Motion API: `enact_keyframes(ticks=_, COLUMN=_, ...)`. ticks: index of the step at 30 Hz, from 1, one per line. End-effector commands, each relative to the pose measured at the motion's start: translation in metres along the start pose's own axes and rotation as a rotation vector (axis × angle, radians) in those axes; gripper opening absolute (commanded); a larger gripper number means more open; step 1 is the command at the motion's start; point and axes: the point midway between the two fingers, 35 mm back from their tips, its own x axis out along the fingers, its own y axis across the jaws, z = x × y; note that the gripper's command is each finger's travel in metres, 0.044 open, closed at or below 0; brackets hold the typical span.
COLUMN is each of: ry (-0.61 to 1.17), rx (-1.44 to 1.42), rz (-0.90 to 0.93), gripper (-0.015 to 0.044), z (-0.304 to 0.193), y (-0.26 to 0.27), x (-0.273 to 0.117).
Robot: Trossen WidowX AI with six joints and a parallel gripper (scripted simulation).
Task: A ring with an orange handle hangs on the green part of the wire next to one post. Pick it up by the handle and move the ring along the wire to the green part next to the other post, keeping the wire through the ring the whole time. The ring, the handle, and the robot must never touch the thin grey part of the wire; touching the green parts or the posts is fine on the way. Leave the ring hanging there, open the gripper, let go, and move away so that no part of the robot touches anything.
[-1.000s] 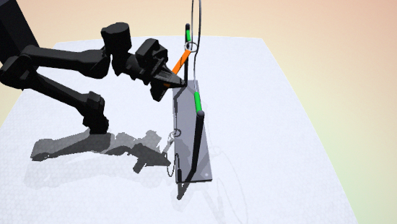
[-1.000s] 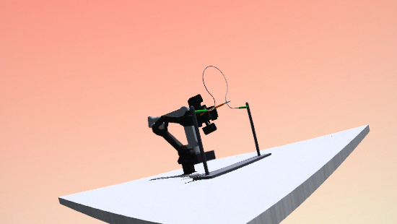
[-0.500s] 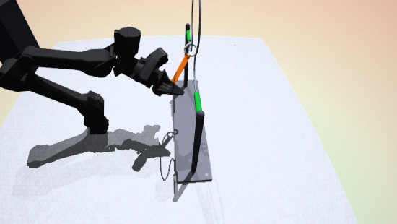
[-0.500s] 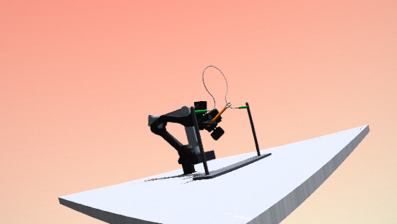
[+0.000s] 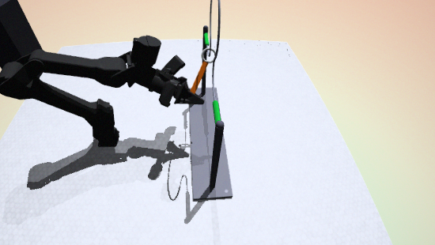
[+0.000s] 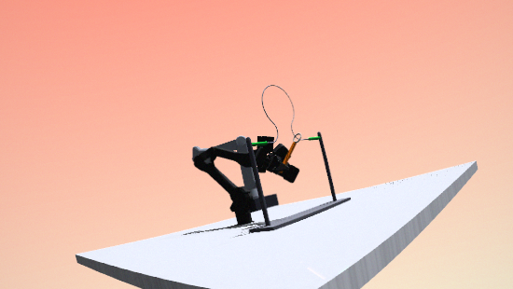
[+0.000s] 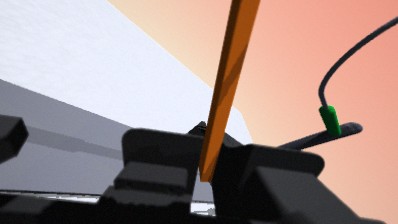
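The black angular gripper [image 5: 198, 99] [image 6: 286, 172] [image 7: 205, 125] pinches the flat orange handle [image 5: 198, 77] [image 6: 289, 152] [image 7: 226, 90] near its end; in top view, the round pale ring [image 5: 202, 58] [image 6: 294, 138] is at one o'clock from the gripper.

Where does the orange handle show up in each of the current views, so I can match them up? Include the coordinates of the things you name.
Top: handle [image 5: 199, 77] [image 6: 290, 152] [image 7: 226, 85] just above the picture's middle, slanting up from the gripper [image 5: 198, 102] [image 7: 205, 125] to the ring [image 5: 202, 58] [image 6: 294, 140].
Exterior: right of the middle, below the wire loop.
Wrist: from the top edge down between the fingers, ring out of view.
Shared landmark: a green part [image 5: 206, 39] [image 6: 314, 138] [image 7: 330, 120] by a post.
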Motion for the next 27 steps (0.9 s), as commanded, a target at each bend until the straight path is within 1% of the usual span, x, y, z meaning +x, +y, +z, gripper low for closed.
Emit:
enact_keyframes(ticks=1, ry=0.013, rx=0.094, rz=0.048, gripper=-0.015, z=-0.001, y=0.016, x=-0.002)
enact_keyframes(ticks=15, ry=0.045, rx=0.347, rz=0.169, gripper=-0.015, z=0.009, y=0.058, x=-0.012)
enact_keyframes(ticks=27, ry=0.06, rx=0.465, rz=0.226, gripper=-0.015, z=0.021, y=0.081, x=-0.02)
